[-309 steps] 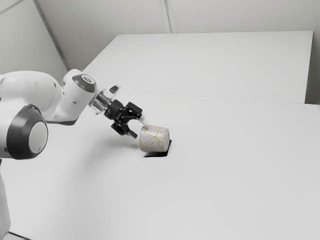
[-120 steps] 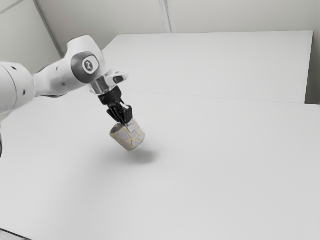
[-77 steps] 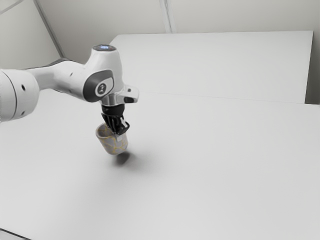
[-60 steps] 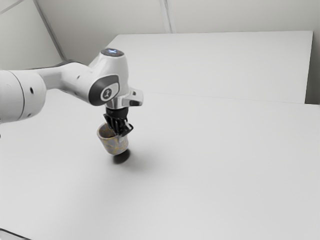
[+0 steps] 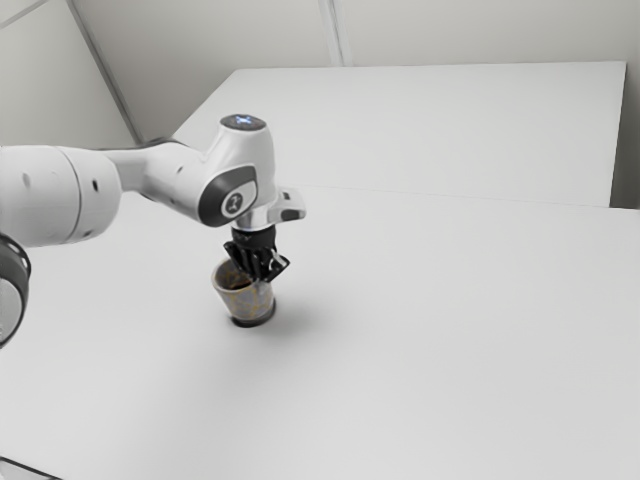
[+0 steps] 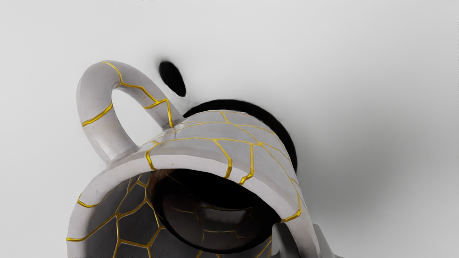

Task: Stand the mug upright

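Exterior view: broad, smooth, pale tabletop, matte, with a second pale flat surface behind it, past a faint straight seam. Plain light grey wall at the back, a narrow upright strip on it; dark slanting corner line toward the exterior view's left. Thin dark line in the near corner on that same side. Mug low over the tabletop, mouth up, leaning slightly, dark shadow tight under its base; contact with the table can't be told. Gripper points down at its rim. Wrist view: fingers pinch the mug's wall, one inside, one outside, so the gripper is closed on the mug. Handle stands clear of them. Grey-white surface around, black shadow hugging the base, softer shade spreading beyond.
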